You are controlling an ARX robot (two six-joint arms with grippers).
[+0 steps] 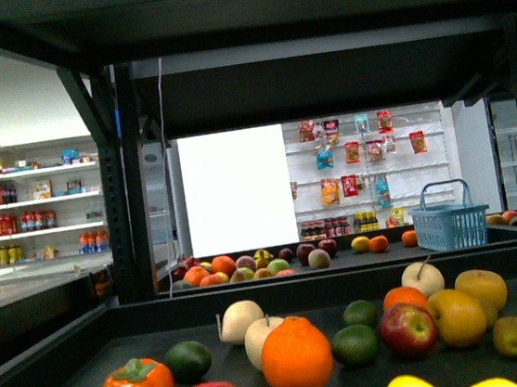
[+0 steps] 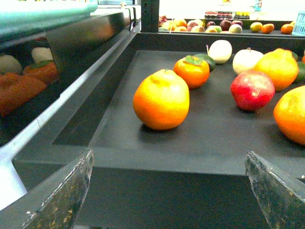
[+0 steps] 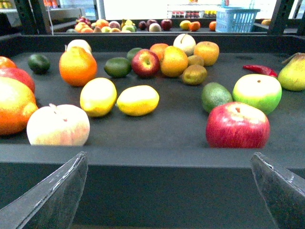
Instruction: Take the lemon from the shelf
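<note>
ahead of the spread right hand (image 3: pixel 167 188), lemon (image 3: pixel 138 100) on shelf (image 3: pixel 162 136).

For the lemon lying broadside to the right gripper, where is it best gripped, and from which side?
Probably across the lemon at its narrow middle, from above, with the right gripper turned to close front to back: its long axis lies crosswise, its ends taper, and the second lemon crowds one end.

White bottle shelves (image 1: pixel 31 203), bright panel (image 1: pixel 237 191)
</note>
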